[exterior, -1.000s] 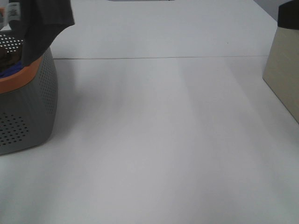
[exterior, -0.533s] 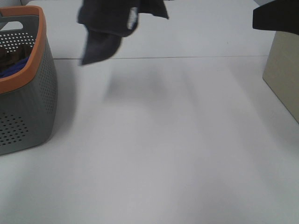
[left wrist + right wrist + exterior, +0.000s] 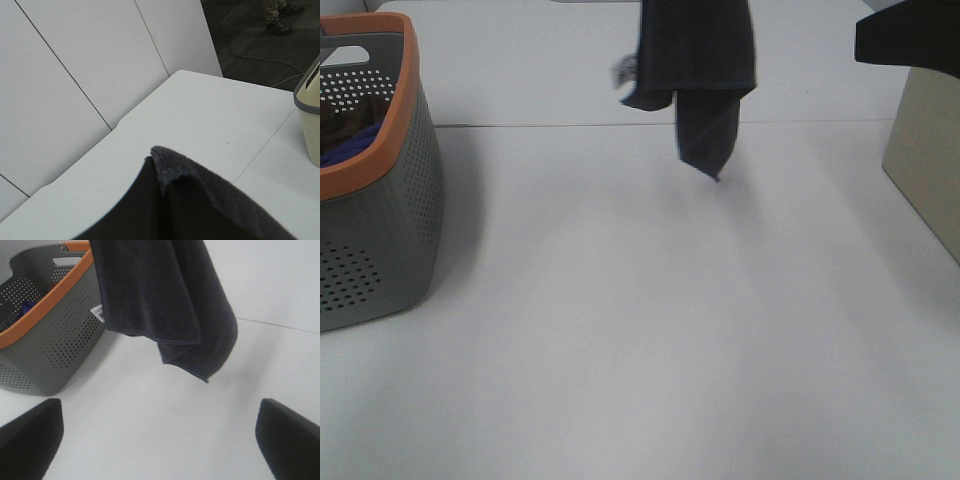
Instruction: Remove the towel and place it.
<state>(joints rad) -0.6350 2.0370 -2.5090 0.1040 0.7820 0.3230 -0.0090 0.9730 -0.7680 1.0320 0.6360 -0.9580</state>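
Hanging dark terry towel [image 3: 698, 70], hemmed edges, pointed corner, smooth white table [image 3: 640, 330]

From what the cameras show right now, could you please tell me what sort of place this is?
Probably a robotics lab or test room staged for laundry handling: a white table, a perforated grey laundry basket with an orange rim, and a loose cable on dark flooring beyond the table edge.
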